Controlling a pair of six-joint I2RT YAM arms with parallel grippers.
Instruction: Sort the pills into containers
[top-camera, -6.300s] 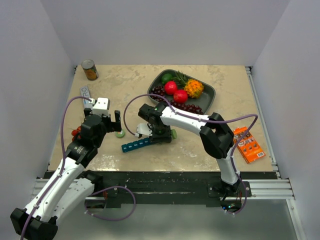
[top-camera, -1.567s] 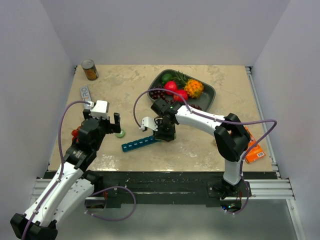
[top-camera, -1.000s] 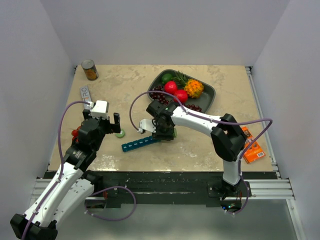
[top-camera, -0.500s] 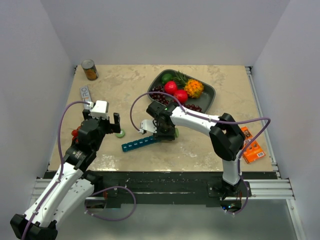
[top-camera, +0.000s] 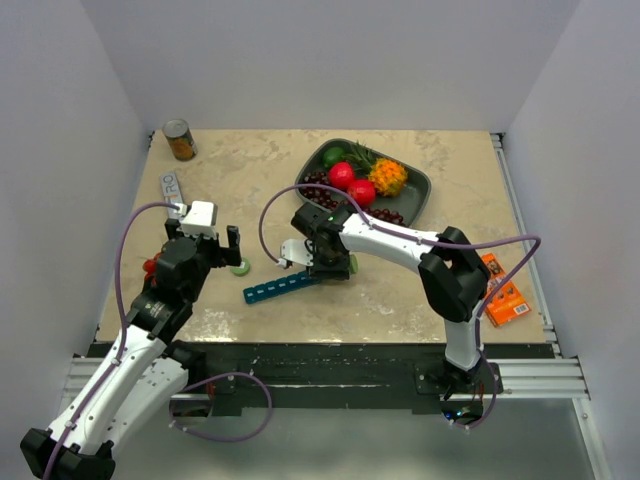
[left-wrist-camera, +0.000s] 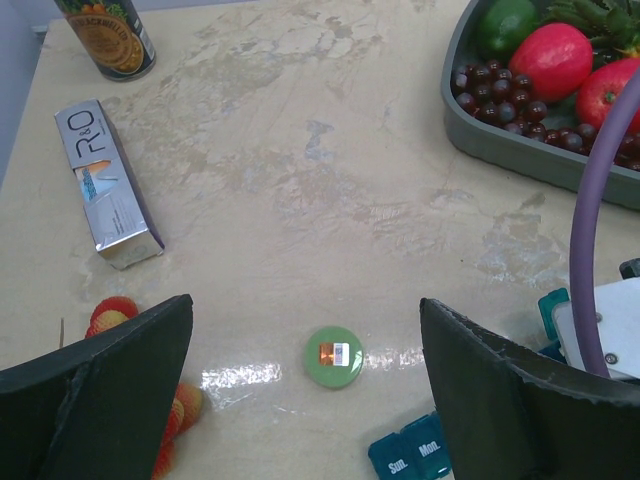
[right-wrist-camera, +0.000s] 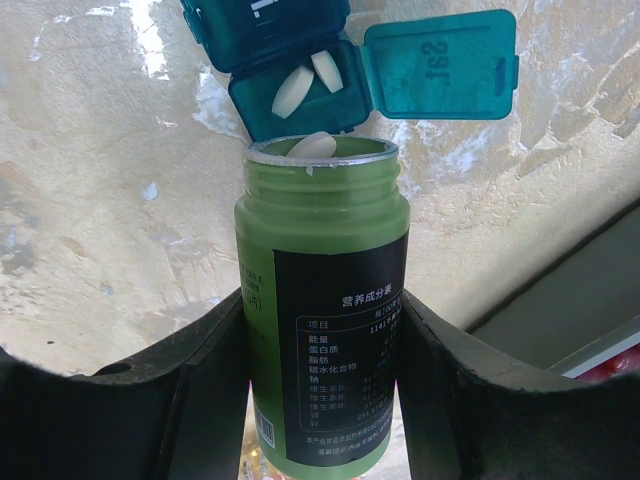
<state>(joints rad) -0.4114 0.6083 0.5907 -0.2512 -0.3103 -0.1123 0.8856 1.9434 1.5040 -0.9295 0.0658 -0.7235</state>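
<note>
The right claw (right-wrist-camera: 322, 325), half closed around the green bottle (right-wrist-camera: 320, 230), tips it toward the open end cell of the pill box (top-camera: 275, 289), which lies mid-scene on the worktop (top-camera: 250, 190). One pill (right-wrist-camera: 312, 146) sits at the bottle's mouth; a steeper tilt could dump several, some missing the cell. The left claw (left-wrist-camera: 305, 335) hangs wide open and empty above the cap (left-wrist-camera: 333, 357).

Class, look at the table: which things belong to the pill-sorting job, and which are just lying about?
Job: teal pill organizer, green pill bottle, white pills, green cap.
Lying about: fruit tray, tin can, silver R&O box, orange packet.
</note>
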